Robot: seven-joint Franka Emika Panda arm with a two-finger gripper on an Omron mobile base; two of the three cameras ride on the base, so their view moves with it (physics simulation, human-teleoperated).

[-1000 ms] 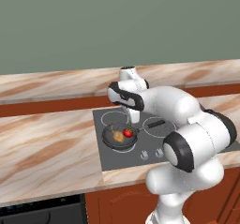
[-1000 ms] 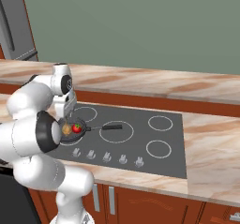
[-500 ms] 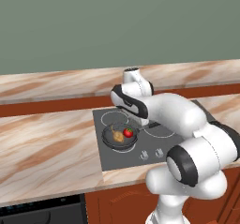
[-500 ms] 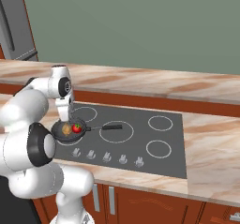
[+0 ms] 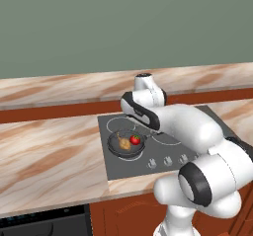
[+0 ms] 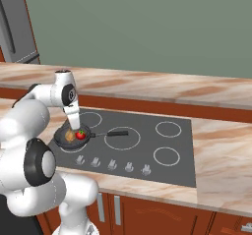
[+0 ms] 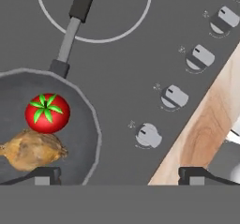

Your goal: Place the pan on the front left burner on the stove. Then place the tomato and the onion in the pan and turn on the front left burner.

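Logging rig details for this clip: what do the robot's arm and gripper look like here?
The arm is built of glossy white, rounded segments with dark grey-black bands and round caps at the joints. No cables are visible on it. The gripper shows as two small dark finger tips, squarish with lighter grey faces, in the hand view.

Stove (image 7: 122,68) dark grey w/ thin white rings, silver knobs (image 7: 174,96). Pan (image 7: 86,124) dark grey, black handle. Tomato (image 7: 47,113) red w/ green star top. Onion (image 7: 33,149) golden-brown. Counter (image 5: 49,151) pink-tan marbled; cabinets (image 6: 147,212) red-brown. Wall (image 5: 123,27) grey-green.
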